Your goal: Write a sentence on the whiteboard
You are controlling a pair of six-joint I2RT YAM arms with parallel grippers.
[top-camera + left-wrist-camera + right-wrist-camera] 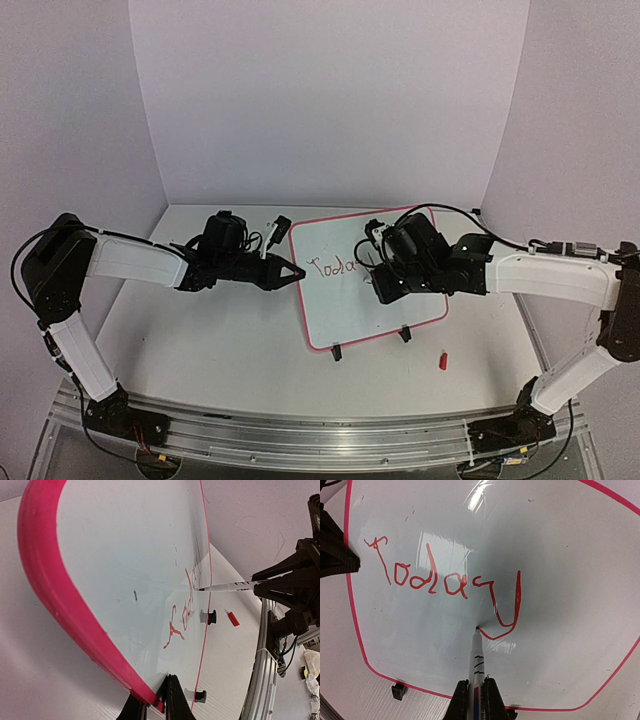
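- While the whiteboard [350,310] stands tilted at the middle of the table [220,350], the left gripper [296,272] is at its left edge, fingers pressed together on the red-pink frame, pinching it.
- Left wrist view: the frame runs down between the two fingertips, and the board face rises away from them.
- Two black feet [336,352] show under the board's near edge, touching the table.
- On the board's upper left part the sentence [440,582] is one word, "Today", in red, slanting a bit.
- Over the board's right half, the right gripper [475,700] has its jaws clamped on a marker [476,655] with a white barrel.
- Marker tip touches the board at the end of the "y" tail.
- A red cap [441,359] lies on the table just off the board's near right corner, apart from both grippers.
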